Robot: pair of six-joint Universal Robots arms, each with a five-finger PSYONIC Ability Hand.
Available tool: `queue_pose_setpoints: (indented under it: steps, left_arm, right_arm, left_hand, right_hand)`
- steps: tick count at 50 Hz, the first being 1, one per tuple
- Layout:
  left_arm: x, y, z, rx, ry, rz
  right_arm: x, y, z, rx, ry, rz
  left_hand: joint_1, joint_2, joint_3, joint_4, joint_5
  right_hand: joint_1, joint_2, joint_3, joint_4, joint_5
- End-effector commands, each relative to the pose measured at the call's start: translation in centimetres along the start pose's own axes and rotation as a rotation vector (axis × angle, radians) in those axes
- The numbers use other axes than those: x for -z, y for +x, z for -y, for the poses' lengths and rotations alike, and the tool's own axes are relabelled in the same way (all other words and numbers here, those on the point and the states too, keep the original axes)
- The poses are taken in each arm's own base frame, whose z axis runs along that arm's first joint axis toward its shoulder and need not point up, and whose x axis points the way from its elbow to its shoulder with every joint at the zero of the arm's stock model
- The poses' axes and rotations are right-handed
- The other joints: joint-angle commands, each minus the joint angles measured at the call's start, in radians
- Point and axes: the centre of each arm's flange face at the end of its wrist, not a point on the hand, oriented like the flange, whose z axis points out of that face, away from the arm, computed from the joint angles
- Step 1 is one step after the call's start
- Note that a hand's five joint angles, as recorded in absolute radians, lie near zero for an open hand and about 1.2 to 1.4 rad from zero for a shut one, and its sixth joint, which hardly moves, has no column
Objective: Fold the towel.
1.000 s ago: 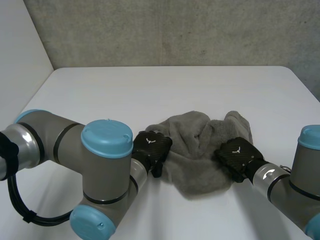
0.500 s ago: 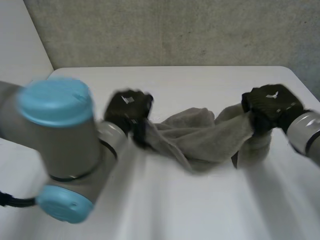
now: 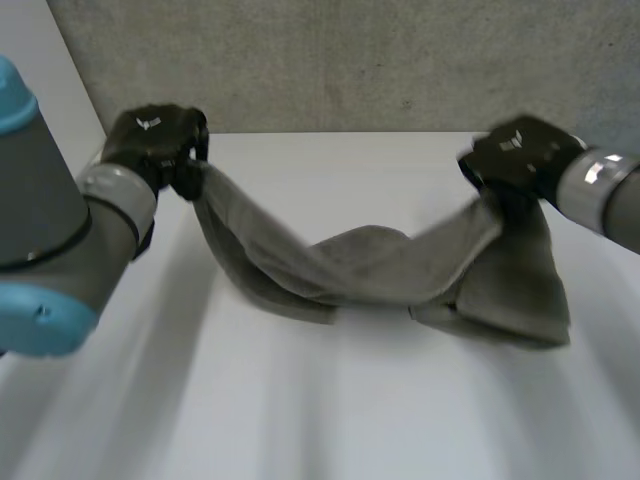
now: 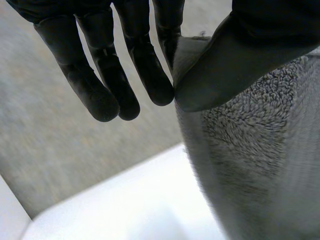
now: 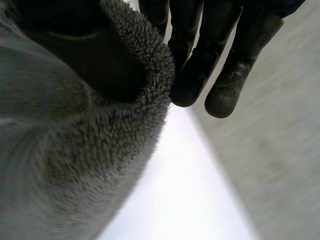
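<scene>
The grey towel (image 3: 372,262) is held stretched between both hands, its middle sagging down toward the white table (image 3: 330,410). One end is pinched between thumb and fingers by the left hand (image 3: 153,140). The other end is pinched likewise by the right hand (image 3: 518,156).

The left hand (image 3: 155,140) is hovering above the table on the left arm (image 3: 60,220), its thumb (image 4: 240,55) pinching the towel (image 3: 370,265) against its fingers (image 4: 145,70). The right hand (image 3: 515,155), well apart on the right arm (image 3: 605,195), is pinching the towel's other end between thumb and fingers.
</scene>
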Motion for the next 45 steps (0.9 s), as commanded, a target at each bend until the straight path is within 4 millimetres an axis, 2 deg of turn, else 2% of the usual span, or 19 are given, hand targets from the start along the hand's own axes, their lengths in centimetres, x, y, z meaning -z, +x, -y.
queue_pose_setpoints:
  steps: [1,2,3,4,5,9,12,14,16,17,21,23,27,33,35,37,38,40,45]
  left_arm:
    - [-2.5,-3.1,6.9,0.128,0.256,0.08]
    - [-2.4,-3.6,9.0,0.184,0.333,0.084]
    - [-1.9,-4.4,11.0,0.231,0.406,0.088]
    - [-1.9,-4.4,11.0,0.232,0.407,0.088]
    - [-1.3,-5.4,12.6,0.266,0.463,0.102]
    - [-0.6,-7.1,13.4,0.298,0.49,0.131]
    - [-0.2,-7.3,11.9,0.297,0.435,0.14]
    - [0.3,-7.0,8.2,0.291,0.313,0.142]
    - [0.7,-6.7,6.7,0.288,0.262,0.134]
    - [1.3,-6.3,4.8,0.285,0.2,0.114]
    - [2.6,-5.4,1.8,0.278,0.109,0.059]
    - [3.3,-5.4,0.8,0.273,0.086,0.035]
    - [3.6,-6.0,0.4,0.257,0.094,0.04]
    - [3.6,-6.1,-0.1,0.225,0.104,0.043]
    - [3.6,-5.8,-0.3,0.223,0.1,0.037]
    - [3.3,-5.3,-0.8,0.223,0.081,0.022]
    - [3.3,-5.3,-0.8,0.223,0.08,0.022]
    - [2.9,-5.0,-1.4,0.224,0.065,0.013]
    - [1.6,-4.1,-2.2,0.226,0.054,-0.009]
  right_arm:
    - [-2.3,3.2,4.7,0.11,0.403,-0.319]
    - [-1.1,4.2,6.3,0.088,0.49,-0.369]
    - [-1.1,4.2,6.3,0.088,0.491,-0.369]
    - [0.0,4.9,7.4,0.041,0.551,-0.382]
    - [0.7,5.0,8.0,-0.012,0.586,-0.35]
    - [1.1,3.6,7.7,-0.121,0.592,-0.191]
    - [1.2,2.5,5.7,-0.199,0.485,-0.053]
    - [1.4,2.0,4.1,-0.228,0.399,0.003]
    - [1.8,0.4,1.5,-0.236,0.238,0.12]
    - [1.8,0.4,1.4,-0.236,0.238,0.121]
    - [2.2,-1.7,-0.9,-0.151,0.081,0.259]
    - [3.1,-2.0,-2.5,-0.069,-0.048,0.354]
    - [3.8,-1.5,-3.6,-0.079,-0.143,0.426]
    - [1.9,-2.0,-5.4,-0.147,-0.194,0.481]
    - [1.3,-2.2,-6.0,-0.153,-0.204,0.483]
    - [-0.3,-2.9,-7.4,-0.157,-0.211,0.477]
    - [-0.3,-2.9,-7.4,-0.157,-0.211,0.476]
    - [-1.6,-3.4,-8.3,-0.152,-0.233,0.425]
    - [-2.6,-4.2,-8.4,-0.166,-0.247,0.334]
  left_hand:
    - [-0.033,-0.101,-0.147,-0.121,-0.257]
    - [-0.033,-0.101,-0.147,-0.121,-0.257]
    - [-0.033,-0.101,-0.147,-0.121,-0.257]
    - [-0.033,-0.101,-0.147,-0.121,-0.257]
    - [-0.033,-0.101,-0.147,-0.121,-0.257]
    - [-0.033,-0.101,-0.147,-0.121,-0.257]
    - [-0.033,-0.101,-0.147,-0.121,-0.257]
    - [-0.033,-0.101,-0.147,-0.121,-0.257]
    - [-0.033,-0.101,-0.147,-0.121,-0.257]
    - [-0.033,-0.101,-0.147,-0.121,-0.257]
    - [-0.033,-0.101,-0.147,-0.121,-0.257]
    - [-0.033,-0.101,-0.147,-0.121,-0.257]
    - [-0.033,-0.101,-0.147,-0.121,-0.257]
    - [-0.033,-0.101,-0.147,-0.121,-0.257]
    - [-0.033,-0.101,-0.147,-0.121,-0.257]
    - [-0.033,-0.101,-0.147,-0.121,-0.257]
    - [-0.033,-0.101,-0.147,-0.121,-0.257]
    - [-0.033,-0.101,-0.147,-0.121,-0.257]
    - [-0.033,-0.101,-0.147,-0.121,-0.257]
  right_hand:
    - [0.088,0.097,0.076,0.063,0.067]
    - [0.088,0.097,0.076,0.063,0.067]
    - [0.088,0.097,0.076,0.063,0.067]
    - [0.088,0.097,0.076,0.063,0.067]
    - [0.088,0.097,0.076,0.063,0.067]
    - [0.088,0.097,0.076,0.063,0.067]
    - [0.088,0.097,0.076,0.063,0.067]
    - [0.088,0.097,0.076,0.063,0.067]
    - [0.088,0.097,0.076,0.063,0.067]
    - [0.088,0.097,0.076,0.063,0.067]
    - [0.088,0.097,0.076,0.063,0.067]
    - [0.088,0.097,0.076,0.063,0.067]
    - [0.088,0.097,0.076,0.063,0.067]
    - [0.088,0.097,0.076,0.063,0.067]
    - [-0.019,-0.01,-0.031,-0.044,-0.041]
    - [-0.481,-0.472,-0.493,-0.506,-0.503]
    - [-0.483,-0.474,-0.495,-0.508,-0.505]
    - [-1.044,-1.035,-1.056,-1.069,-1.065]
    - [-1.134,-1.125,-1.145,-1.159,-1.155]
